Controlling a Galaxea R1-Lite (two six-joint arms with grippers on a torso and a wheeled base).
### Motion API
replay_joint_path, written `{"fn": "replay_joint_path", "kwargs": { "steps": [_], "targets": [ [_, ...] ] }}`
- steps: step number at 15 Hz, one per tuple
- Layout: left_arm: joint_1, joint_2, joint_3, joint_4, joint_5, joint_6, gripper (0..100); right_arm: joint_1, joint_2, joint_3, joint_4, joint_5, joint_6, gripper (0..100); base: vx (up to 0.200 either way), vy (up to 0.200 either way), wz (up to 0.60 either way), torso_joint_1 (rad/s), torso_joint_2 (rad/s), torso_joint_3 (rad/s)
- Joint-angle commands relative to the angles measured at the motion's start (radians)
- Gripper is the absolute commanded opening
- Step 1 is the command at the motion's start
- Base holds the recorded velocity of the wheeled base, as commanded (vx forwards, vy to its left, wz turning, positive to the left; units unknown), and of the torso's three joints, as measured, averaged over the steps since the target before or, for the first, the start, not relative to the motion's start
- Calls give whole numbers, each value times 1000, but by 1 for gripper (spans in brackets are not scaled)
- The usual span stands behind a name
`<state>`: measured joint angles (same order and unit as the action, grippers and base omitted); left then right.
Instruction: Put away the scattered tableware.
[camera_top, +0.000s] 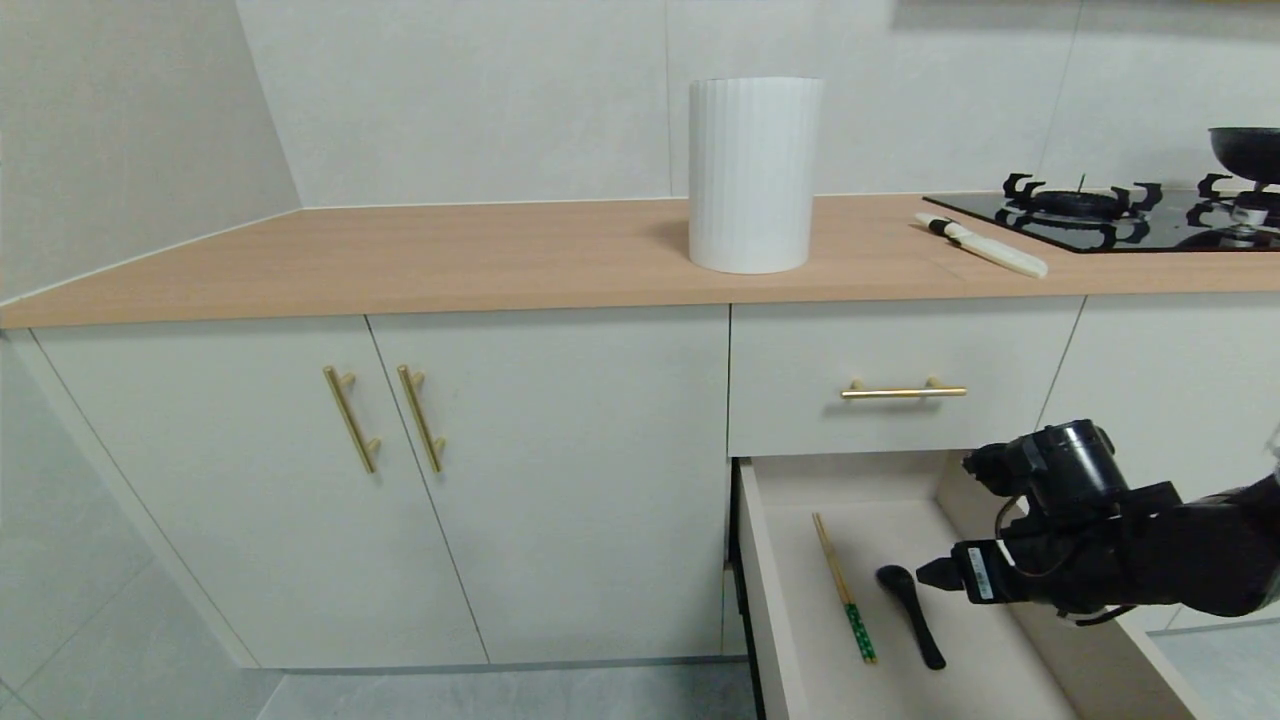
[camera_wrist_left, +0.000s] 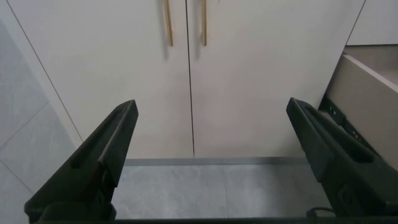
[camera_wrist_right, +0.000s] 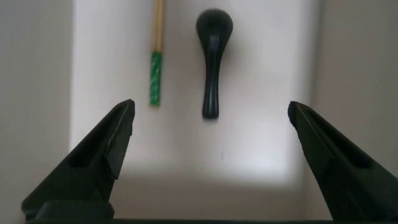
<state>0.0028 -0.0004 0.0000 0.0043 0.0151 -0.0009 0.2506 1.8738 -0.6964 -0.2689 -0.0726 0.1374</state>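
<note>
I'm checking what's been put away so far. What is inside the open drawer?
Chopsticks and a black spoon lie side by side on the drawer floor, not touching. The right gripper hides part of the drawer's right side.

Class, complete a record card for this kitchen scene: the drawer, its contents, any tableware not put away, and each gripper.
Drawer: lower drawer, pulled open
Contents: chopsticks and black spoon, side by side, not touching
Not put away: knife, on the counter beside the hob
Right gripper: open, empty, above the drawer
Left gripper: open, empty, facing the cupboard doors
</note>
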Motion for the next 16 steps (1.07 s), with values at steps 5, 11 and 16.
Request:
{"fn": "replay_joint_path", "kwargs": {
  "steps": [5,11,16],
  "targets": [
    [0,0,0,0,0,-1,100,33,-246,-26,162,7,-1,100,0,0,0,0,0,0],
    [0,0,0,0,0,-1,100,39,-265,-17,177,11,-2,100,-100,0,0,1,0,4],
    [0,0,0,0,0,-1,100,48,-260,-14,178,11,-7,100,-200,0,0,1,1,2]
  ]
}}
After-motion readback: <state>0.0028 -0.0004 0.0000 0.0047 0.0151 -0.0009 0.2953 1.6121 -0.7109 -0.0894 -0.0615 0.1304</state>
